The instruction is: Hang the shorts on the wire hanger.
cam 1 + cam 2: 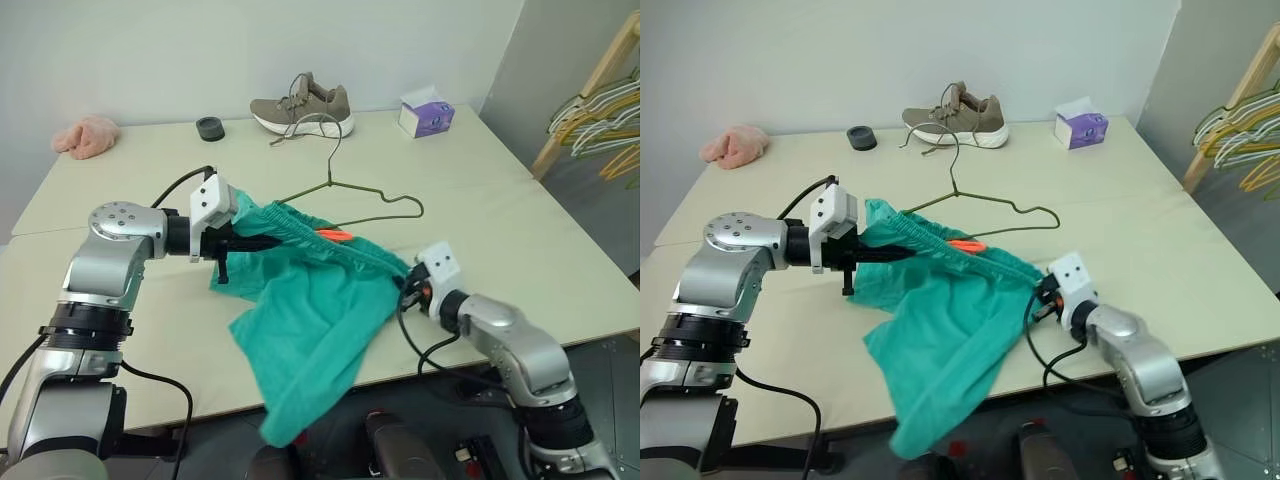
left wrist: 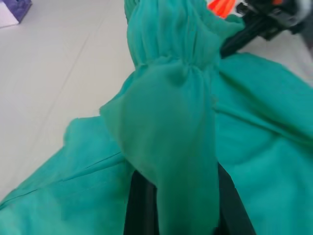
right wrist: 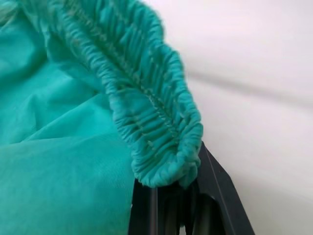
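The teal-green shorts (image 1: 310,310) are stretched by their gathered waistband between my two grippers, low over the table. One leg droops past the table's front edge. The orange tag (image 1: 335,235) shows at mid-waistband. My left gripper (image 1: 255,242) is shut on the waistband's left end, and fabric (image 2: 171,137) drapes over its fingers. At the right end, my right gripper (image 1: 405,282) is shut on the folded waistband (image 3: 161,142), pinched between its black fingers (image 3: 217,191). The wire hanger (image 1: 355,187) is tilted up off the table with its lower left part inside the shorts' waistband, hook pointing up and toward the far side.
A tan shoe (image 1: 305,108), a purple tissue box (image 1: 426,116), a black round thing (image 1: 210,128) and a pink fluffy thing (image 1: 87,135) sit along the table's far edge. A wooden rack with yellow and pale hangers (image 1: 605,115) stands off the right side.
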Motion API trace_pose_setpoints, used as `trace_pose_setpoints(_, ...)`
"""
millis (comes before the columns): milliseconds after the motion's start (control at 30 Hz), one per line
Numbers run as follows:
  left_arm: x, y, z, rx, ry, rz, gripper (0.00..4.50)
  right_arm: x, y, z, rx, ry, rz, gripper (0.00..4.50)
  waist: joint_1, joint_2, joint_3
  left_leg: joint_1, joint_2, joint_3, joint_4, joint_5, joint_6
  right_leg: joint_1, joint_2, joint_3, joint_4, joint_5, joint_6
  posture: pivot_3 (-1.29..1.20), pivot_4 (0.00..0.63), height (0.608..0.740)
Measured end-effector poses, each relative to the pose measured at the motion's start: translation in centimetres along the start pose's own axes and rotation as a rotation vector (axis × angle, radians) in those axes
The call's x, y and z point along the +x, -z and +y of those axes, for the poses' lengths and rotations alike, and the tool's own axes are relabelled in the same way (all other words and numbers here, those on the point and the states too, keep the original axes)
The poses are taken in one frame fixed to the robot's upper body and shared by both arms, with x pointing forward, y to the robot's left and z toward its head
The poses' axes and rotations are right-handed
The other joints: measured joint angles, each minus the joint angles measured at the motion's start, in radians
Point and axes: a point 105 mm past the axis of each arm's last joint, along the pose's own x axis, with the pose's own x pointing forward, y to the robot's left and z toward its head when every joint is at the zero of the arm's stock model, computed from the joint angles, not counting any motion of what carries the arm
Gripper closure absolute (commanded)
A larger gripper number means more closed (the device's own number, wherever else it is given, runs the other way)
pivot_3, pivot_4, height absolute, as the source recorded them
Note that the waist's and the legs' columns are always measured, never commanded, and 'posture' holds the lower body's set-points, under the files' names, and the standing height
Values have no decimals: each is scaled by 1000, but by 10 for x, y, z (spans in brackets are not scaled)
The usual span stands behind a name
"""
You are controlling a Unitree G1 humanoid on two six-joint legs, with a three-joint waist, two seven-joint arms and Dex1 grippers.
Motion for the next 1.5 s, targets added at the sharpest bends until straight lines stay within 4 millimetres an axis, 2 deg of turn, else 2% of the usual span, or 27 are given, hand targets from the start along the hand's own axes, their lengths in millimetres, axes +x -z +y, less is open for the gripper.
trace_pose_setpoints(167,-12,-10,-14,-45,74,3,4500,-2,-10,-14,-46,-3,-30,4490,-1,0,0,1,1,0,-1,0,0,0,2,0,0,0,0,-190,102,740)
trace_pose_setpoints(400,-18,-4,-22,-75,106,27,4500,-2,-8,-15,-44,-24,-27,4490,3,0,0,1,1,0,0,0,0,0,1,1,0,0,0,-186,101,740)
trace_pose_setpoints(567,-20,-4,-21,-33,94,45,4500,-2,-8,-15,-42,-28,-26,4490,5,0,0,1,1,0,0,0,0,0,1,1,0,0,0,-187,100,740)
trace_pose_setpoints(867,-23,8,-10,71,35,115,4500,-11,-14,-13,-93,-74,-22,4490,7,0,0,1,1,0,0,0,0,0,1,1,0,0,-1,-195,100,740)
trace_pose_setpoints(1067,-25,25,-13,114,43,199,4500,-17,-15,-12,-133,-103,-1,4490,5,0,0,1,1,0,-1,0,0,0,1,1,0,0,-1,-196,99,740)
trace_pose_setpoints(1200,-25,26,-11,134,35,205,4500,-19,-15,-11,-167,-144,20,4490,6,0,0,1,1,0,0,0,0,0,1,1,0,0,0,-196,96,740)
trace_pose_setpoints(1400,-19,27,-9,107,17,180,4500,-14,-39,8,-261,-235,-8,4490,3,0,0,0,1,0,0,0,0,0,1,0,0,0,0,-198,97,740)
trace_pose_setpoints(1500,-14,26,-11,109,28,170,4500,-13,-46,22,-302,-290,-25,3762,3,0,0,0,1,0,0,0,0,0,1,0,0,0,-1,-200,99,740)
